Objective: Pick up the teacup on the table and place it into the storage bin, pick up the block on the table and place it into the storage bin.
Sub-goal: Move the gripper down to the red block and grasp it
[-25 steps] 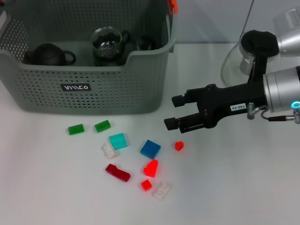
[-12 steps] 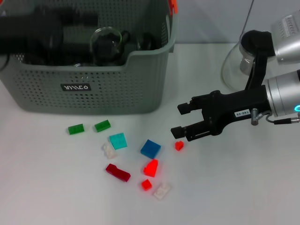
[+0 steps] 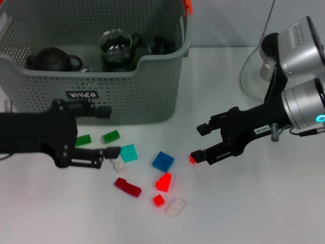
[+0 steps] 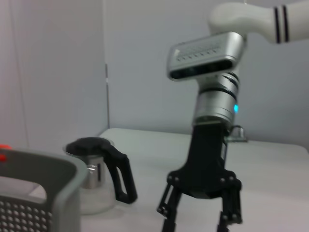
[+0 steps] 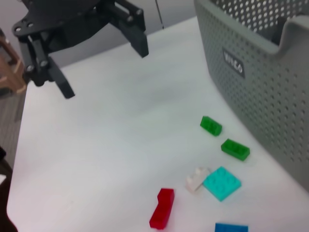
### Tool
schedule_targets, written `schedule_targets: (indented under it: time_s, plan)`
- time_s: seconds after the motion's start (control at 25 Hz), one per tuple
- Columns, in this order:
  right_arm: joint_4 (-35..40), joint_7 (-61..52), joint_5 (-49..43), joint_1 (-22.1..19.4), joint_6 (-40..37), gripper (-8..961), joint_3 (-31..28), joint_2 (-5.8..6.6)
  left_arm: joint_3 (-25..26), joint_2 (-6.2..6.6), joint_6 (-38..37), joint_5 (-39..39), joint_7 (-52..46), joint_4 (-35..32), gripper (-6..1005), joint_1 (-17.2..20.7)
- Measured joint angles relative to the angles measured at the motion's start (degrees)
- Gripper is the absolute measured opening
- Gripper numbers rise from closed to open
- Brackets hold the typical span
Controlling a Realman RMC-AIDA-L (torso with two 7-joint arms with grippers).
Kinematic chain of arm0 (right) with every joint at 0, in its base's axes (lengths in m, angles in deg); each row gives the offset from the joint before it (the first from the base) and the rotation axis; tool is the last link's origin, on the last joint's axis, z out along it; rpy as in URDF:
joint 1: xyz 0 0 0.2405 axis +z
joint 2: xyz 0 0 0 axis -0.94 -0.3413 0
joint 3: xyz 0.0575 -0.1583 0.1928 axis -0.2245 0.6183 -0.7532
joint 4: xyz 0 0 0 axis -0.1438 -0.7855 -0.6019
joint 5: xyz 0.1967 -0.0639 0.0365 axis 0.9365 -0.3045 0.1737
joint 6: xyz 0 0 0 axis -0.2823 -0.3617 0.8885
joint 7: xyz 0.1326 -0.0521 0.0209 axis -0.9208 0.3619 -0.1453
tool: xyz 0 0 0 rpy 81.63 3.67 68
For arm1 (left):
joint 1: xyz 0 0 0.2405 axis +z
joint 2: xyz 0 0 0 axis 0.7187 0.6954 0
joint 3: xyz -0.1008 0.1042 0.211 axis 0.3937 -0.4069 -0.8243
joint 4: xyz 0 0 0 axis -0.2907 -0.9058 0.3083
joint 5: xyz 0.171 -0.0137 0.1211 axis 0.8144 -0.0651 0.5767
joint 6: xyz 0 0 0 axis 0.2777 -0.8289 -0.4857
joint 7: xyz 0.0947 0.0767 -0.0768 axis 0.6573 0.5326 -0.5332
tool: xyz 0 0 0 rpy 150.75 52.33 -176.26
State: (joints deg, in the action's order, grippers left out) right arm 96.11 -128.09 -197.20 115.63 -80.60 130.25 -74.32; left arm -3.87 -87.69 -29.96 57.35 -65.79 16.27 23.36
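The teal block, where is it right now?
In the head view the teal block lies on the table in front of the storage bin, beside a small white block, just right of the left tool.

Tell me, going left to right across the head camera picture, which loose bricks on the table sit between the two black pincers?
Left pincer → teal brick → blue brick → small red brick, right at the lower fingertip of the open right pincer.
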Motion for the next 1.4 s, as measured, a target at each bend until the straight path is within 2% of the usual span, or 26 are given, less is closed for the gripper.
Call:
schedule_targets:
  time_s: [0.24, 0.44, 0.6, 0.88, 1.4]
  plan:
    - [3.2, -0.1, -5.0, 0.4, 0.1, 851, 0.4, -1.46, -0.6, 0.0, 0.4, 5.2, 1.6, 6.0, 851, -0.6]
    - [3.7, -1.8, -9.6, 1.5, 0.9, 850, 0.4, -2.27, -4.1, -1.24, 3.9, 7.2, 5.3, 8.1, 851, 0.1]
    - [3.7, -7.4, -14.0, 3.8, 1.3, 847, 0.4, -2.87, -6.5, -1.58, 7.5, 7.4, 7.7, 10.9, 851, 0.0]
    - [5.5, -21.1, -21.9, 7.8, 0.8, 827, 3.5, -4.62, -6.7, -1.61, 8.4, 7.4, 8.6, 12.3, 850, -0.8]
    - [5.3, -42.6, -22.7, 11.5, 2.8, 820, 12.8, -4.95, -7.0, -1.18, 8.7, 8.3, 14.5, 12.4, 848, -0.7]
